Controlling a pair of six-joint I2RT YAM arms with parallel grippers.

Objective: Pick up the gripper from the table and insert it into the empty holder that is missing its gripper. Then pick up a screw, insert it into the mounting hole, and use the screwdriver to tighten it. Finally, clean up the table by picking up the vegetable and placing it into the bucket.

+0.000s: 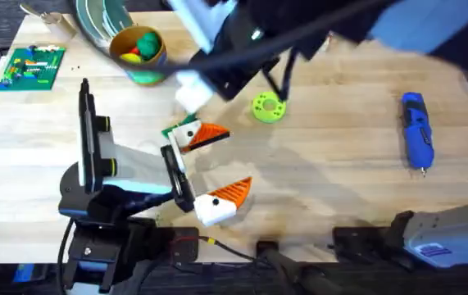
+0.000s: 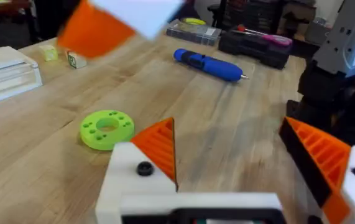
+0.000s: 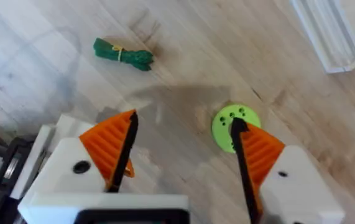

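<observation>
Right gripper [image 3: 183,155] jaws wide, nothing held, above bare wood; lime green disc [image 3: 233,127] just past one orange finger, vegetable [image 3: 122,55] lying farther off. Left gripper [image 1: 209,168] also wide and empty, lower centre of overhead. Blue screwdriver [image 1: 416,129] flat on the table at right; bucket [image 1: 139,51] upper left, toys inside.

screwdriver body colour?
Bright blue; the screwdriver lies on the table, clearest in the overhead view.
</observation>
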